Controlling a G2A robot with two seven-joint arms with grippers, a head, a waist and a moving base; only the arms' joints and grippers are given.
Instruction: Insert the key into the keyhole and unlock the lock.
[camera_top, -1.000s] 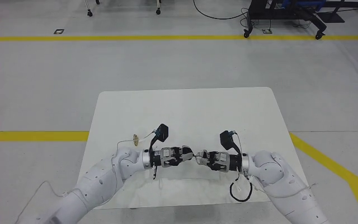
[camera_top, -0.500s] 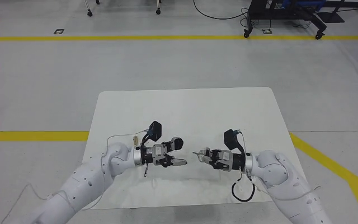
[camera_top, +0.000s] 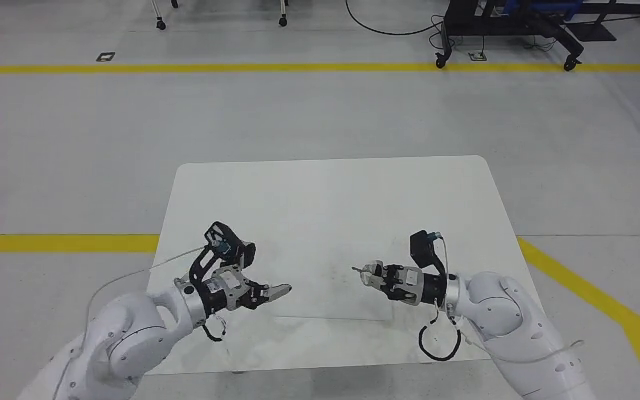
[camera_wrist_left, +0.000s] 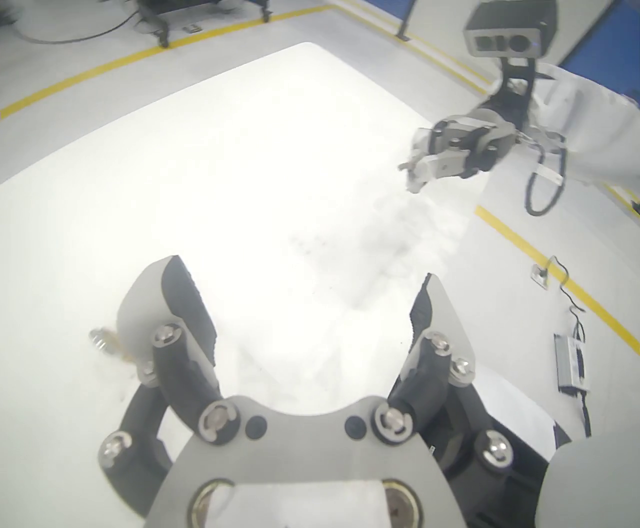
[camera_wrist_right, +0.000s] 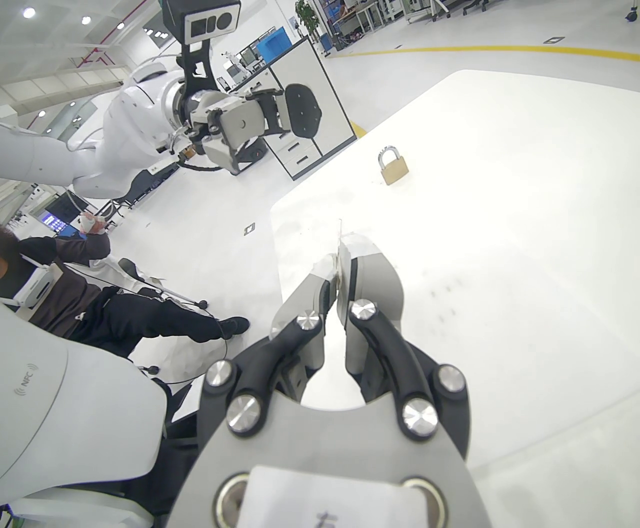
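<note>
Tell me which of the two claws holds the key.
The right claw, shut on the thin silver metal key; the left claw stands open and empty.

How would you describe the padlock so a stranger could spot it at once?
Look at the white table. On the side of the left hand lies the padlock. It is small, with a brass body and silver shackle, unlike the thin silver key pinched in the right hand.
</note>
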